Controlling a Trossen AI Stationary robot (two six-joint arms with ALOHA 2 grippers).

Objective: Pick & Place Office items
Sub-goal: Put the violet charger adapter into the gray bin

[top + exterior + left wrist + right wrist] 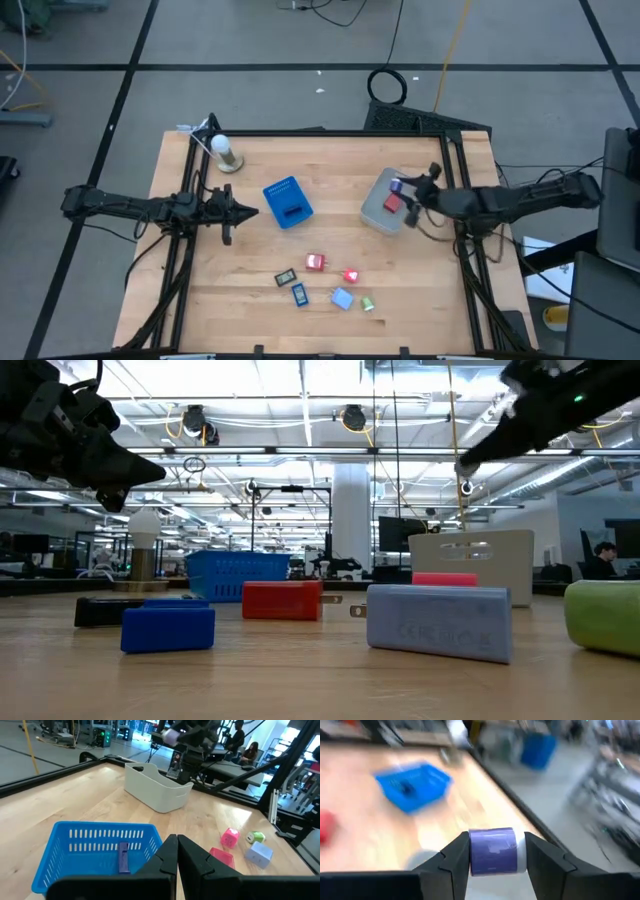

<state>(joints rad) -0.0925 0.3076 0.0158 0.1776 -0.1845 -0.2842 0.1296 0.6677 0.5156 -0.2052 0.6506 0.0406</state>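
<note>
A purple roll (493, 851) is carried over the grey-white tub (378, 206) for dropping in.
It is pinched by the right gripper (494, 851); remaining office items (325, 280) are left near the table's front edge, while the left gripper (177, 851) is kept pressed together beside the blue basket (287, 203).

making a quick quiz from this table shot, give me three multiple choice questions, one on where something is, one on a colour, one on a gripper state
1. Where is the right gripper?
A. over the grey-white tub
B. over the blue basket
C. at the table's near edge

2. What colour is the piece between its fingers?
A. green
B. purple
C. black

3. How is the left gripper?
A. wide open
B. shut on a red block
C. shut, holding nothing

Answers:
1 A, the high view puts it above the tub, on the table's right side.
2 B, the right wrist view shows a purple roll-like piece clamped there.
3 C, the left wrist view shows its fingers pressed together with nothing between.
</note>
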